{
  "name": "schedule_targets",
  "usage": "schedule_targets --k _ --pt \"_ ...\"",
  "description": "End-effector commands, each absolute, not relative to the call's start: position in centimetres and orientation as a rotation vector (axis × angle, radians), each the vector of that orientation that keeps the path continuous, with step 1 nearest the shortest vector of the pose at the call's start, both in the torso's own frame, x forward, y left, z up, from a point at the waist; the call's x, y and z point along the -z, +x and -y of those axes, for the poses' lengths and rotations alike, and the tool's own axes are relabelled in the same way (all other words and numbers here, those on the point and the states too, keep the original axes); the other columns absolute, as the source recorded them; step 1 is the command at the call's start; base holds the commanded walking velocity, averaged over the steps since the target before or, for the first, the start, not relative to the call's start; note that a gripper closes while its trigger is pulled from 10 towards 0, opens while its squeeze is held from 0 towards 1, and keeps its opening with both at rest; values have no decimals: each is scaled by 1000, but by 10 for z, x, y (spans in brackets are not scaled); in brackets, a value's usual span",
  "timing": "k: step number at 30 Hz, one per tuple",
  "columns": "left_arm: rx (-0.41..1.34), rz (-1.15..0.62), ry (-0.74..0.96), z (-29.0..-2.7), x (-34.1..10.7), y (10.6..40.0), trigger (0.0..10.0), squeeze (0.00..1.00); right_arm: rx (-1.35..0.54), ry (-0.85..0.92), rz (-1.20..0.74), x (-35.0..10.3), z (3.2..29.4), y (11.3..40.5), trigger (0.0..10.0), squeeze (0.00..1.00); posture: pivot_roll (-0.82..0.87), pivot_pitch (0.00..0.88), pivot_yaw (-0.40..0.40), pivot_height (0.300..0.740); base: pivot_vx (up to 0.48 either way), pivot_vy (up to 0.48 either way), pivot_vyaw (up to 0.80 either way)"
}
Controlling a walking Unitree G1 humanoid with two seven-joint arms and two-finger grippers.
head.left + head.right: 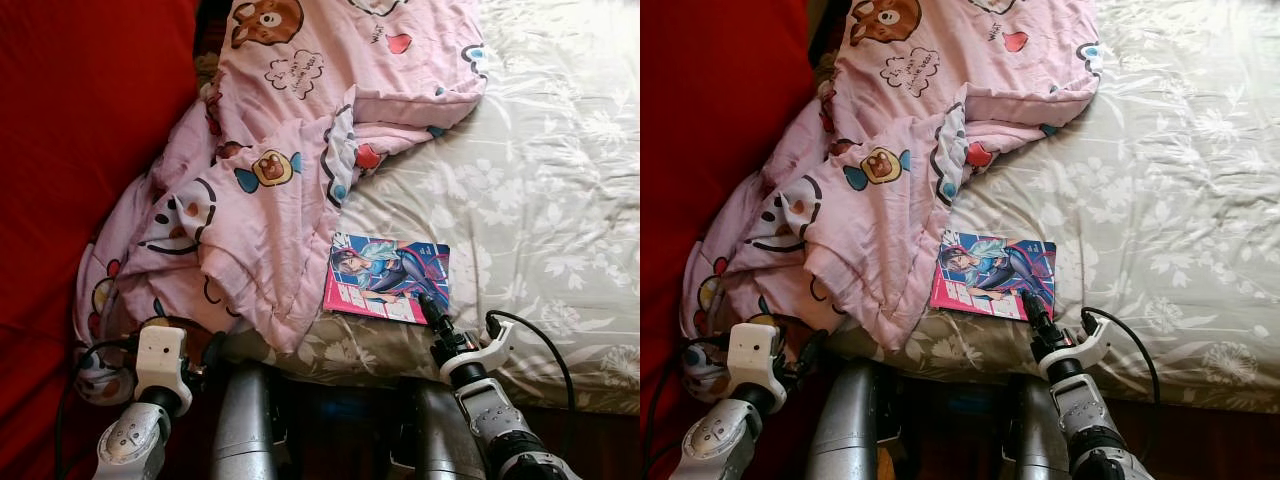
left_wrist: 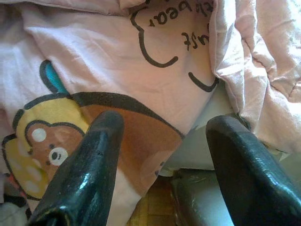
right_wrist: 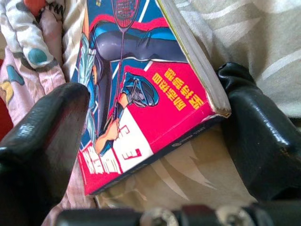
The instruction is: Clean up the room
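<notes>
A comic book [image 1: 388, 277] with a pink and blue cover lies flat on the bed by its front edge, partly tucked against the pink blanket [image 1: 300, 130]. My right gripper [image 3: 155, 108] is open at the book's near edge. Its fingers straddle the near corner, and one finger [image 3: 256, 136] touches the book's spine corner. From the head views its black fingers [image 1: 432, 308] reach onto the book's right lower corner. Lower on the left, my left gripper [image 2: 164, 155] is open and holds nothing, pointed at the hanging blanket with its bear print [image 2: 47, 141].
The crumpled cartoon blanket spills over the bed's left front corner toward the floor. A grey floral sheet [image 1: 540, 200] covers the rest of the bed. A red surface [image 1: 80, 150] stands on the left. My silver legs [image 1: 245, 420] stand close against the bed front.
</notes>
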State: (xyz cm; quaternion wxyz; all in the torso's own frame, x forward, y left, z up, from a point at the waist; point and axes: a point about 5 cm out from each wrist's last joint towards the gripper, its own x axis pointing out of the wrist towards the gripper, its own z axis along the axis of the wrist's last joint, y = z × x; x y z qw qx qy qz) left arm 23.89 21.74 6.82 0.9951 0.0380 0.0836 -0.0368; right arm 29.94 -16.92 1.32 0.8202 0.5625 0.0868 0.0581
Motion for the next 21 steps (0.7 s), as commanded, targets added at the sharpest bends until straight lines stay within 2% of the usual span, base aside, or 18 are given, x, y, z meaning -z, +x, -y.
schedule_targets --k 1,12,13,15,16,21 --pt "73 -211 99 -222 -63 230 10000 0 -162 1324 -290 -2 135 291 10000 0 268 387 90 589 0 0 0" --pt "78 -223 112 -224 -63 225 10000 0 -210 1363 -275 -9 123 296 10000 0 286 394 98 589 0 0 0" --pt "78 -225 114 -224 -63 224 10000 0 -209 1363 -279 -8 123 295 8196 0 291 395 99 589 0 0 0" --pt "78 -226 115 -225 -63 223 10000 0 -210 1364 -279 -7 123 295 8196 0 291 395 99 589 0 0 0" --pt "80 -232 115 -225 -62 222 10000 0 -211 1366 -270 -7 124 295 0 0 291 395 99 589 0 0 0" --pt "88 -241 114 -223 -59 222 10000 0 -204 1363 -267 -6 127 293 0 0 285 384 103 589 0 0 0"
